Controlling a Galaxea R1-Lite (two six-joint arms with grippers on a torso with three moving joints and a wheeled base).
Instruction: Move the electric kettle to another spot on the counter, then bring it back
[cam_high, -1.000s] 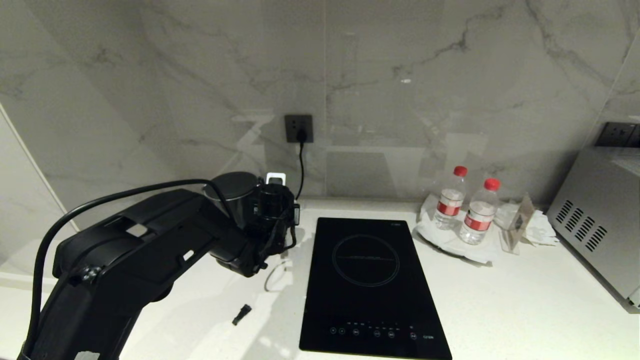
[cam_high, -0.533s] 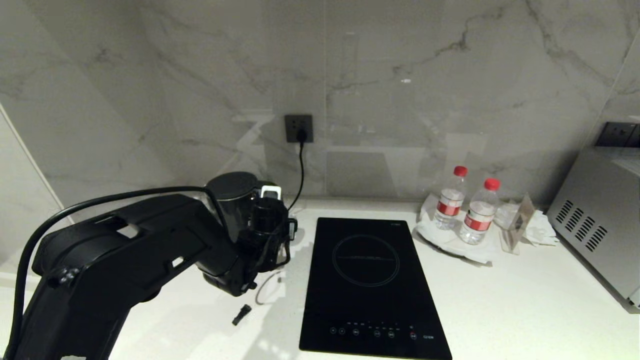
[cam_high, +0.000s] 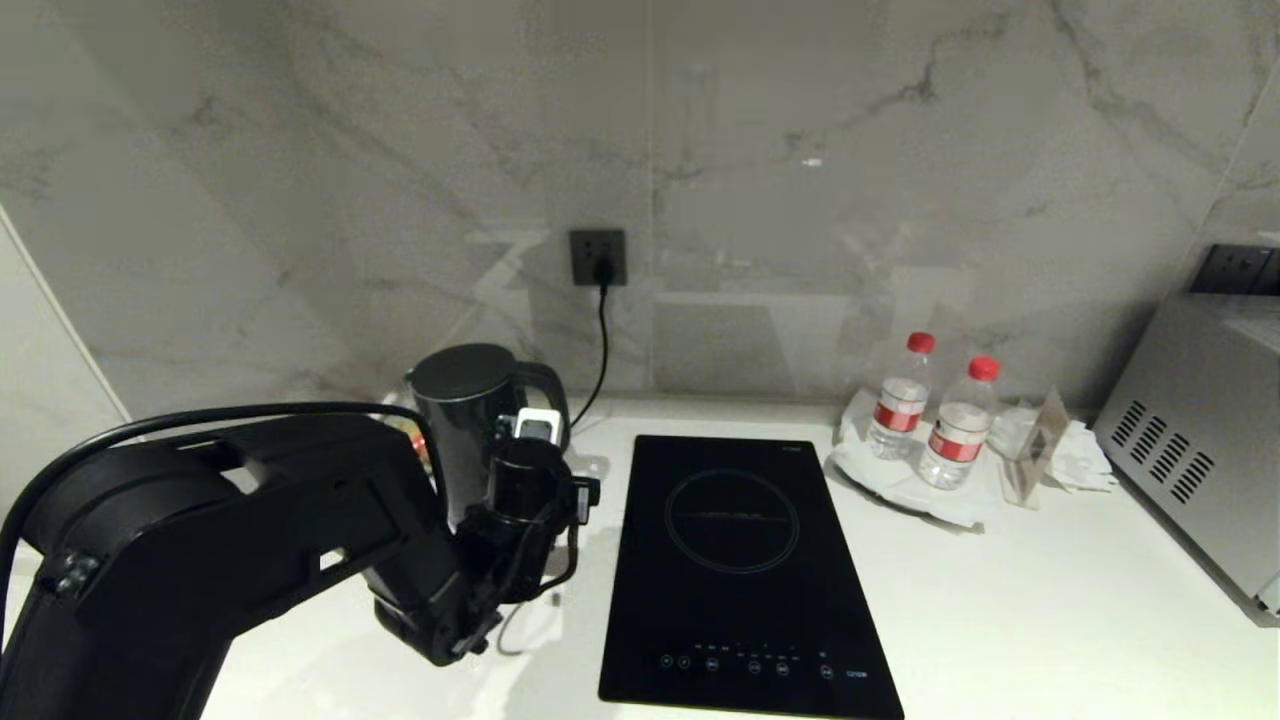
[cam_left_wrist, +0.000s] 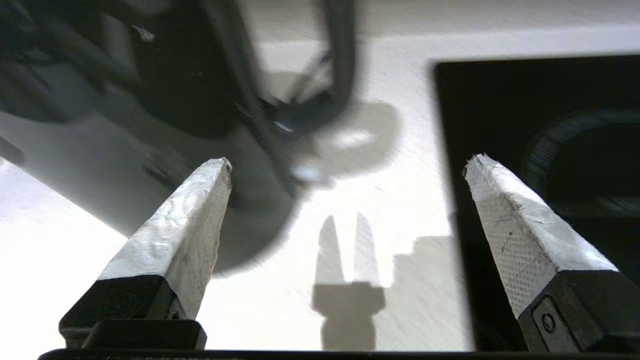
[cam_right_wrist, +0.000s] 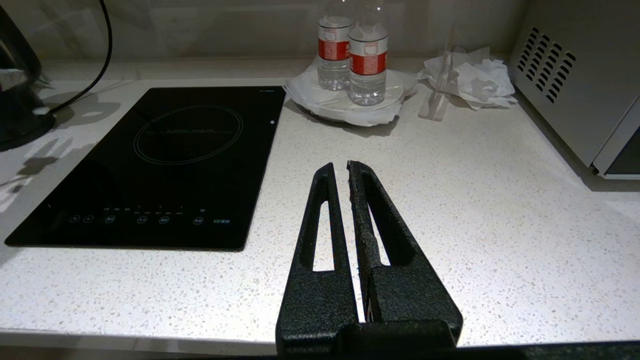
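- Landmark: black glass cooktop (cam_high: 738, 570), inset in the white speckled counter (cam_high: 1020, 610).
- Electric kettle (cam_high: 470, 415) stands upright on the counter to the left of the cooktop, toward the wall, loop handle facing the cooktop. A black cord runs from beside it up to a dark wall socket (cam_high: 598, 257) above and behind the cooktop's far-left corner.
- Left gripper (cam_left_wrist: 345, 165): fingers spread wide, nothing between them. In the wrist view the kettle's handle and body show blurred just beyond the fingertips, apart from them; one pale finger (cam_left_wrist: 175, 235) sits in front of the kettle's body, the other over the cooktop's edge.
- In the head view the left arm (cam_high: 300, 540) reaches in beside the cooktop's left edge, its wrist in front of the kettle.
- Right gripper (cam_right_wrist: 341, 172): fingers shut together, holding nothing, over the counter near the cooktop's front-right corner.
- Writing: small pale print at the cooktop's front-right corner reads roughly "G21EW"; the touch icons along its front edge are too small to read.
- Right of the cooktop: two water bottles (cam_high: 930, 410) with red caps and red-and-white labels, text illegible, on a white plate; crumpled paper beyond; a grey vented appliance (cam_high: 1200, 450) farthest right.
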